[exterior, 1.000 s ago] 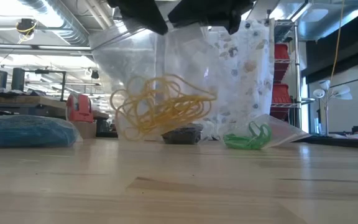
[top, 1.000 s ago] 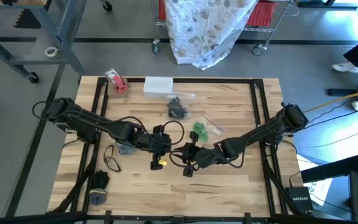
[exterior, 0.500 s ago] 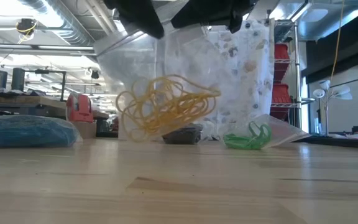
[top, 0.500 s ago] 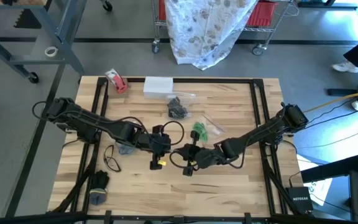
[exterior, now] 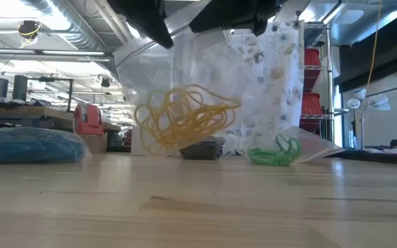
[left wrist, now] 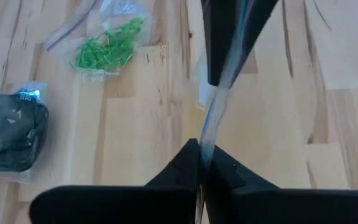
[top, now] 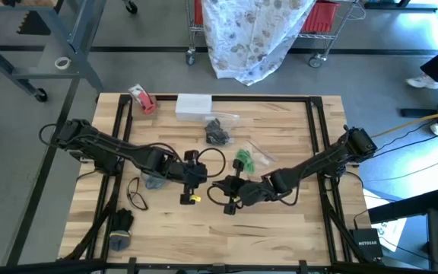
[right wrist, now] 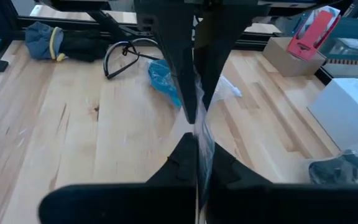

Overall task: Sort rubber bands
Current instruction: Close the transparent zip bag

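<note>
Together, both grippers pinch one clear plastic bag of tan-yellow rubber bands above the tabletop.

We see the left gripper [top: 191, 183] and the right gripper [top: 230, 194] facing each other mid-tabletop, each clenched on an edge of the clear plastic bag [exterior: 164, 76], which hangs between and below them. Inside it, the tangled tan-yellow rubber bands [exterior: 183, 118] sit clear of the pale wooden tabletop [exterior: 198, 207]. Beyond the right gripper lies a bagged clump of green rubber bands [top: 243, 160], and farther off a bagged pile of black rubber bands [top: 217, 134]. Beside the left gripper's arm rests a bag of blue rubber bands [right wrist: 165, 76].
</note>
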Controlling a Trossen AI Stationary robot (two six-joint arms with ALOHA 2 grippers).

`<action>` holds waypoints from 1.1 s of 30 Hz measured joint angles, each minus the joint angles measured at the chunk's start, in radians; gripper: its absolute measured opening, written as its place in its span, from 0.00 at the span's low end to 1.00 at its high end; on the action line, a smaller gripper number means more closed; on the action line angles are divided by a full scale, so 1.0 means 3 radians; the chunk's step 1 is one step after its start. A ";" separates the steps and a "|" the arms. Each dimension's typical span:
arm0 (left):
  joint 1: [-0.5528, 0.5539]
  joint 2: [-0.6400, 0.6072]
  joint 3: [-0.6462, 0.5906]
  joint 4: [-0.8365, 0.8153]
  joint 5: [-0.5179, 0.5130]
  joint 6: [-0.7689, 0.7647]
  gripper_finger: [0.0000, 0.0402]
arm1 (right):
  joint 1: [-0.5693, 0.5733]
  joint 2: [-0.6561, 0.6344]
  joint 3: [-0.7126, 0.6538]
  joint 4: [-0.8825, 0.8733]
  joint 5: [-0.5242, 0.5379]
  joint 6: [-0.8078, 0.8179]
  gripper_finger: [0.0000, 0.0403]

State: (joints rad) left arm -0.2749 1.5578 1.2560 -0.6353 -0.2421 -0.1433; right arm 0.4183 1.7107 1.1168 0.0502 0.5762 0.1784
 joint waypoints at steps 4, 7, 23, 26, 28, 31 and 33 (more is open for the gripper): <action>0.0011 0.0000 0.0003 -0.0038 0.0005 0.0001 0.00 | -0.0004 0.0005 0.0000 0.0000 0.0000 -0.0008 0.00; 0.0011 0.0000 0.0003 -0.0037 0.0004 -0.0005 0.00 | -0.0001 0.0004 0.0000 0.0001 0.0000 -0.0008 0.00; 0.0036 -0.0015 0.0003 -0.0462 0.0041 0.0164 0.21 | 0.0003 0.0004 -0.0001 -0.0078 -0.0038 -0.0008 0.00; 0.0052 -0.0039 0.0003 -0.0497 0.0043 0.0218 0.21 | 0.0003 0.0004 -0.0001 -0.0086 -0.0039 -0.0008 0.00; 0.0056 -0.0065 0.0003 -0.0463 0.0045 0.0235 0.21 | 0.0003 0.0004 -0.0001 -0.0085 -0.0039 -0.0008 0.00; 0.0080 -0.0098 0.0003 -0.0434 0.0072 0.0245 0.21 | 0.0003 0.0004 -0.0001 -0.0085 -0.0039 -0.0008 0.00; 0.0112 -0.0100 0.0003 -0.0461 0.0157 0.0254 0.21 | 0.0002 0.0004 -0.0001 -0.0085 -0.0039 -0.0008 0.00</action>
State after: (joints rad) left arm -0.2413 1.5276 1.2568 -0.7737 -0.1949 -0.0669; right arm 0.4189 1.7119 1.1164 0.0246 0.5644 0.1761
